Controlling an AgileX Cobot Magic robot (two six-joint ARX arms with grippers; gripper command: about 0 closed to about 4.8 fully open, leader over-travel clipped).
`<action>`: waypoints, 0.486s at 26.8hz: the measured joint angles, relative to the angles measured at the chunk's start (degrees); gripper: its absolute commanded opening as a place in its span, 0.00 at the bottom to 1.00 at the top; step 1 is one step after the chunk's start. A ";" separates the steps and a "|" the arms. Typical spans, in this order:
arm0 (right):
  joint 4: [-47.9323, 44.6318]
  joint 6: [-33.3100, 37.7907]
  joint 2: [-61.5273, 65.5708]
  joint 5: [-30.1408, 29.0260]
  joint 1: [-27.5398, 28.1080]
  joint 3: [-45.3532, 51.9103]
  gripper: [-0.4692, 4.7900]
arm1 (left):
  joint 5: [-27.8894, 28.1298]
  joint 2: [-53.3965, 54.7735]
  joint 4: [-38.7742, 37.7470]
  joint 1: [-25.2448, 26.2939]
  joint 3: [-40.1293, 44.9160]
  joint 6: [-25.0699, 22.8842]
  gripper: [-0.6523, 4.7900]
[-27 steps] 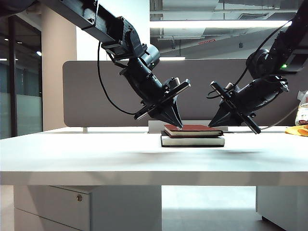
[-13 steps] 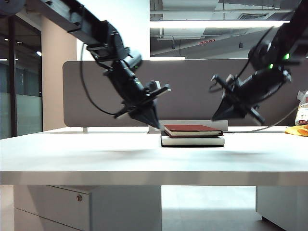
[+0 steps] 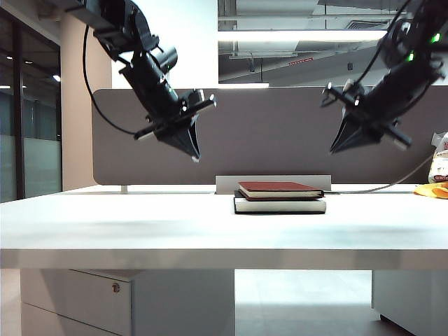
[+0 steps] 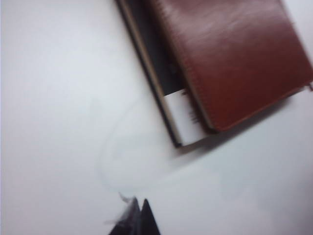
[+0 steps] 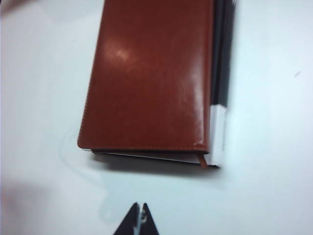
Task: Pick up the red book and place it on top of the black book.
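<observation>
- Since the red book (image 3: 280, 189) already lies flat on the black book (image 3: 280, 206), the placing looks done, and what remains seems to be only getting both arms clear of the table.
- Nearest the exterior camera is the bare front of the white table (image 3: 140, 231); the stacked pair sits further back on it, about midway between the two pincers and well below both.
- The left gripper (image 3: 194, 152) hangs in the air above and to the left of the stack, tips pointing down, pressed together and carrying nothing; its wrist view shows the closed tips (image 4: 137, 215) over bare table, with the red book (image 4: 230, 58) and a corner of the black book (image 4: 183, 122) apart from them.
- The right gripper (image 3: 337, 147) hangs up on the other side of the stack, likewise pressed together and empty; its wrist view shows the tips (image 5: 139, 220) clear of the red book (image 5: 151, 73), which covers most of the black book (image 5: 220, 127).
- The red cover sits a little off-square, leaving a strip of the black book uncovered along one edge, yet it looks steady.
- Furthest back stands a grey partition (image 3: 280, 126).
</observation>
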State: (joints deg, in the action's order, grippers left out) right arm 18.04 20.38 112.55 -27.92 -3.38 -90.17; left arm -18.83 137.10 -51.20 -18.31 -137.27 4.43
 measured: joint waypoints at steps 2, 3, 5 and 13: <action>0.96 -0.79 -1.55 0.92 0.04 -0.02 0.08 | 0.02 -1.03 -0.11 -0.02 0.02 -0.39 0.11; 1.49 -1.01 -2.34 1.05 0.07 -0.04 0.08 | 0.24 -1.64 -0.15 0.00 0.00 -0.55 0.11; 2.49 -1.25 -3.50 1.40 0.11 0.00 0.08 | 0.59 -2.54 -0.48 0.07 0.00 -0.59 0.11; 6.32 -2.03 -10.10 2.67 0.09 0.00 0.08 | 1.86 -7.91 -3.98 0.13 0.02 -0.68 0.11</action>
State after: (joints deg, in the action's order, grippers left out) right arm 24.36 18.35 102.45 -25.26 -3.29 -90.17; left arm -16.97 129.19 -55.18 -18.17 -137.25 3.75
